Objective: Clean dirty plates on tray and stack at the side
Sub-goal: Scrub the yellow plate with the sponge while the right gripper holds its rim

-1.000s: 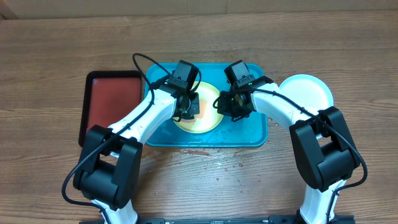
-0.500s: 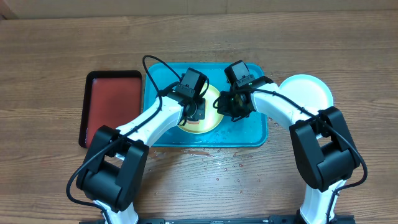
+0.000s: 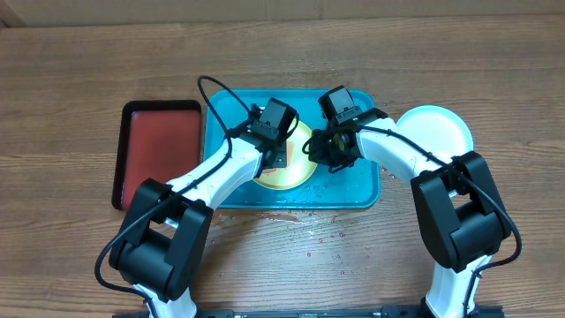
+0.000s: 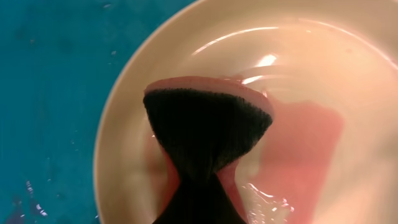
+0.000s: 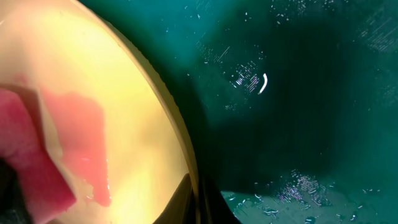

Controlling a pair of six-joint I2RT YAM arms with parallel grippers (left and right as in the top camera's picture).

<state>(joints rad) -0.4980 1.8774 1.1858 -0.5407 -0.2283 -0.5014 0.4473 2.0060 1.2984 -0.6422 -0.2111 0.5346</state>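
Observation:
A yellow-green rimmed plate (image 3: 296,173) lies in the turquoise tray (image 3: 353,187). My left gripper (image 3: 276,152) is over the plate's middle, shut on a pink sponge with a dark scouring face (image 4: 208,121) that presses on the wet plate (image 4: 348,81). At the plate's right edge my right gripper (image 3: 329,152) is shut on the rim, which shows pinched between its dark jaws (image 5: 198,202) in the right wrist view. There the plate (image 5: 124,93) fills the left, with the sponge (image 5: 25,168) at the far left. A pale plate (image 3: 437,132) lies on the table right of the tray.
A smaller dark red tray with a black rim (image 3: 159,163) sits on the table left of the turquoise one. Water drops (image 3: 309,225) speckle the wood in front of the tray. The tray floor (image 5: 298,93) is wet.
My left gripper has moved the sponge only a little on the plate. The right gripper has kept its hold and place.

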